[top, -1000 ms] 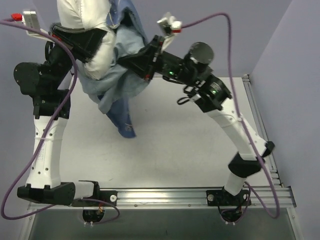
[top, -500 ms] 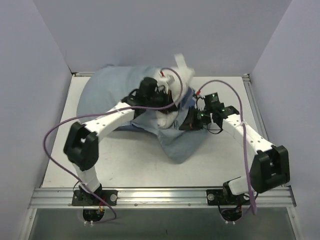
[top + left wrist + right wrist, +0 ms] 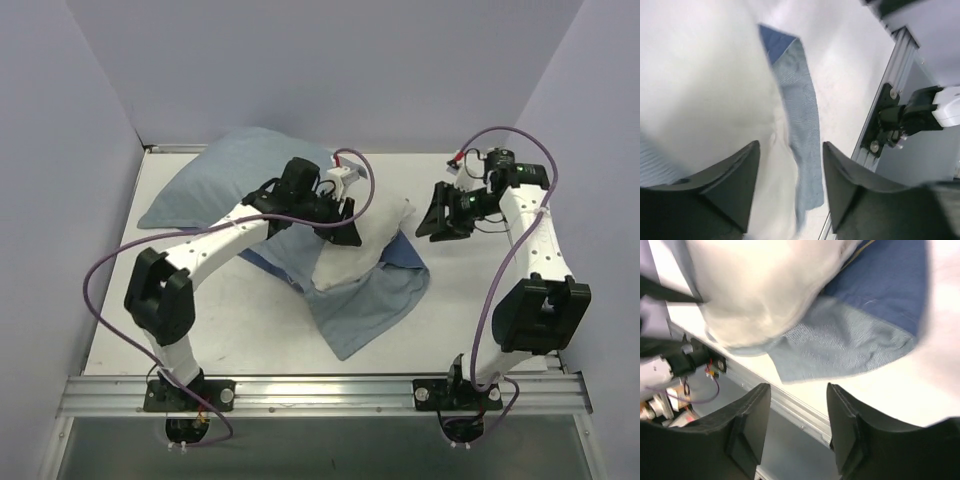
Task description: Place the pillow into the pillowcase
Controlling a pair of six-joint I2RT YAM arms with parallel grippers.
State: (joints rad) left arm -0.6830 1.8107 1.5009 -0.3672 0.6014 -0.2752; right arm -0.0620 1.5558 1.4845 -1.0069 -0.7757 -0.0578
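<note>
Overhead, pillow [image 3: 372, 238] lies on the table [image 3: 470, 290], partly inside the pillowcase [image 3: 215, 185], white end poking out. Left pincer [image 3: 345, 228] sits over it, right pincer [image 3: 430, 222] just beside. Left wrist: fingers spread, empty, pillow below. Right wrist: fingers spread, empty, pillow and pillowcase below.

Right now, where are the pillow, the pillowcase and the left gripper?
pillow [image 3: 368, 238]: top view, on its bare white end.
pillowcase [image 3: 368, 305]: top view, on the loose pale-blue flap.
left gripper [image 3: 790, 145]: left wrist view, midway between its fingertips.
</note>
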